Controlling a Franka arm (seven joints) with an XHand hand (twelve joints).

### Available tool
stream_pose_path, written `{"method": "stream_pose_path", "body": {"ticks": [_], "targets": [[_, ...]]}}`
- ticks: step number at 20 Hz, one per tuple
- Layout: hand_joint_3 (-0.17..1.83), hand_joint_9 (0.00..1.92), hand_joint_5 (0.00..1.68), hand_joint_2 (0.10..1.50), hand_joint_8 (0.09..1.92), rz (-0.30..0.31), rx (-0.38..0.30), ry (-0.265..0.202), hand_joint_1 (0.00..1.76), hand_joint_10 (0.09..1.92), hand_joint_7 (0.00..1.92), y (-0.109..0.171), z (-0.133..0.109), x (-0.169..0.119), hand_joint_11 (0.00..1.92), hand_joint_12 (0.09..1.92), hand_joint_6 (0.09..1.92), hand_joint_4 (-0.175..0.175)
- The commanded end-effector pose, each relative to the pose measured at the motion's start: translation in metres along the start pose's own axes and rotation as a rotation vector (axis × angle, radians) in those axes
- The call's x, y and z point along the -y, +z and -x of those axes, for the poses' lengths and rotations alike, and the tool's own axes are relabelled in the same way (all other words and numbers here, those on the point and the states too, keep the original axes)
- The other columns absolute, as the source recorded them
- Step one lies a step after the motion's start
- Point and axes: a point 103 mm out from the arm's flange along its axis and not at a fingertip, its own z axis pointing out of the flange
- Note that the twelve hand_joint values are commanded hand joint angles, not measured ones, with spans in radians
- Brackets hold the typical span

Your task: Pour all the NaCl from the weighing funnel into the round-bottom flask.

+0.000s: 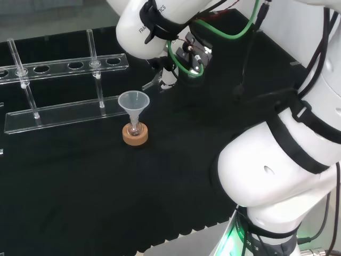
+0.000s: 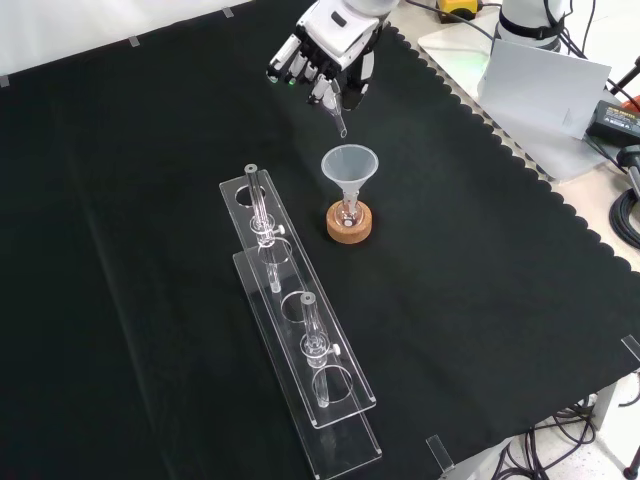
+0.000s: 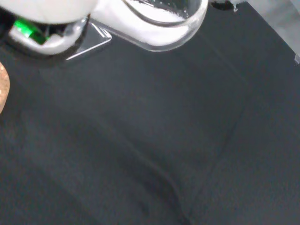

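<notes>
hand (image 2: 325, 50) holds weighing funnel (image 2: 338, 118), bowl hidden.

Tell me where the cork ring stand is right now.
In the front view the cork ring sits mid-cloth, just right of the clear rack, under the flask with the funnel, below the hand.

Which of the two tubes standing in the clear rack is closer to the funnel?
The tube at the rack's far end in the front view, level with the funnel; the other tube stands nearer the camera.
</notes>
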Motion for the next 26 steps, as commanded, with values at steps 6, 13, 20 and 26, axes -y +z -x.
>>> {"method": "stream_pose_path", "body": {"ticks": [6,13,20,26], "targets": [[0.83,1.33,1.50,0.49,0.18,-0.011,0.087,-0.046,1.16,0.21,1.77,-0.005,-0.003,-0.008,0.17,1.50,0.31,0.175],[0.83,1.33,1.50,0.49,0.18,-0.018,0.158,-0.076,1.16,0.21,1.77,-0.011,-0.002,-0.007,0.17,1.50,0.31,0.175],[0.83,1.33,1.50,0.49,0.17,-0.017,0.248,-0.109,1.16,0.21,1.77,-0.018,-0.003,-0.009,0.18,1.50,0.32,0.175],[0.83,1.34,1.50,0.49,0.17,-0.029,0.319,-0.124,1.16,0.21,1.78,-0.025,-0.005,-0.014,0.18,1.50,0.32,0.175]]}}
